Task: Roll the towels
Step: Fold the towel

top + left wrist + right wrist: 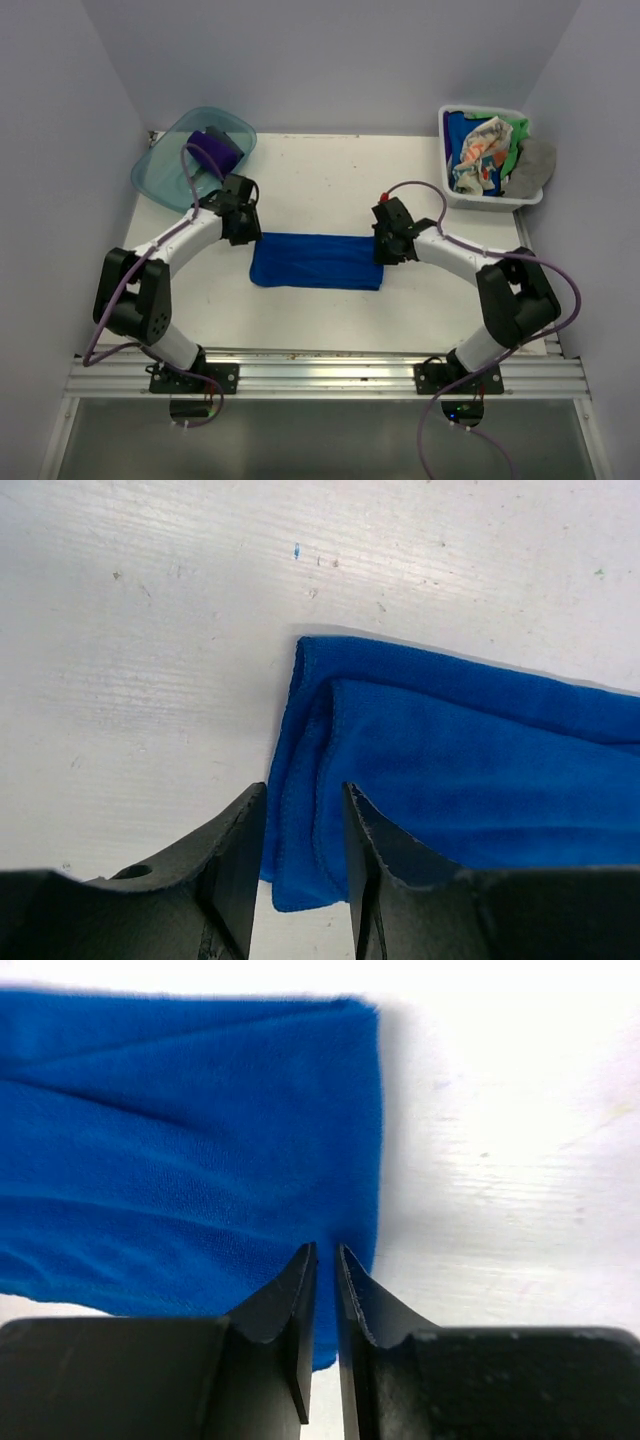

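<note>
A royal blue towel point(316, 261) lies folded into a flat strip at the table's middle. My left gripper point(243, 222) is at its left end; in the left wrist view its jaws point(305, 792) stand open, straddling the towel's folded left edge point(460, 770). My right gripper point(385, 240) is at the right end; in the right wrist view its jaws point(326, 1250) are nearly closed above the towel, near its right edge point(180, 1140). A purple towel point(218, 150) sits in the teal tub. Cream point(478, 155), green point(515, 135) and grey point(535, 165) towels fill the basket.
The translucent teal tub point(160, 175) stands at the back left, just behind my left arm. The white basket point(445, 125) stands at the back right corner. Grey walls close in the table on three sides. A metal rail runs along the near edge.
</note>
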